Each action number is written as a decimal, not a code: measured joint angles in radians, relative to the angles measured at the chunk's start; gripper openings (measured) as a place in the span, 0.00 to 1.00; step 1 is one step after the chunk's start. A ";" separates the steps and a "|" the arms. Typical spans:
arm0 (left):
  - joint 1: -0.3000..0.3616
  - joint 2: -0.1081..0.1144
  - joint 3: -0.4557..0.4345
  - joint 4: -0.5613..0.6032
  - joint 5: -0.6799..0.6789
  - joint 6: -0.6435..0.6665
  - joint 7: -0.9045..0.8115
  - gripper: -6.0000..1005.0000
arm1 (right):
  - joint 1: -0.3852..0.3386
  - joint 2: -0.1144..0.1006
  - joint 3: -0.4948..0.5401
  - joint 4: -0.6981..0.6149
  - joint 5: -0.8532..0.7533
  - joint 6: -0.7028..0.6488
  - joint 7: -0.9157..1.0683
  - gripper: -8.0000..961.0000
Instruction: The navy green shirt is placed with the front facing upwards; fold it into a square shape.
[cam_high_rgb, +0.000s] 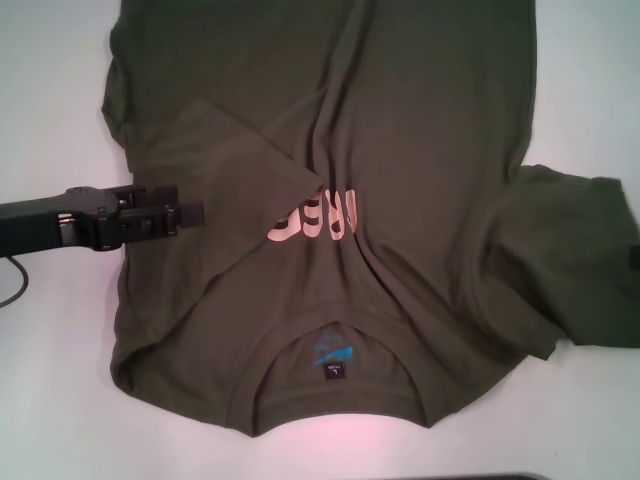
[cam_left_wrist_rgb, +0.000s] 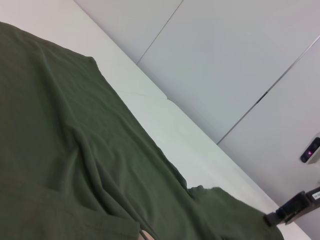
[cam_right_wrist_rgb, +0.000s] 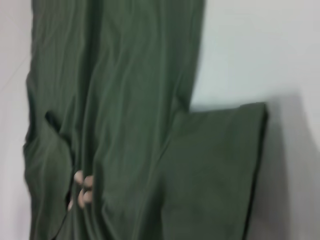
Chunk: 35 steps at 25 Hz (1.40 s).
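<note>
- The navy green shirt (cam_high_rgb: 400, 180) lies front-up on the white table (cam_high_rgb: 60, 420), collar nearest the robot, pink chest lettering (cam_high_rgb: 312, 217) and blue neck label (cam_high_rgb: 334, 352) showing.
- One sleeve (cam_high_rgb: 235, 170), on the robot's left, is already turned in across the chest and half-covers the lettering; the opposite sleeve (cam_high_rgb: 560, 260) is held at its end by the right gripper, and the body is at full length, so most of the folding appears to lie ahead.
- The left gripper (cam_high_rgb: 190, 213) reaches in over the folded side, its fingers close together and gripping no cloth that I can see.
- The right gripper is in sight at the lower right of the left wrist view.
</note>
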 joint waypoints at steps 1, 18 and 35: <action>0.000 0.000 0.000 0.000 0.000 0.000 0.000 0.72 | -0.008 0.000 0.002 -0.025 0.000 -0.002 0.017 0.02; -0.005 0.000 -0.002 0.000 0.000 0.001 -0.001 0.72 | 0.018 -0.042 0.120 -0.095 0.004 -0.023 0.071 0.02; -0.009 0.000 -0.003 0.000 0.000 0.014 -0.001 0.72 | 0.114 -0.059 0.120 -0.146 0.007 -0.057 0.133 0.02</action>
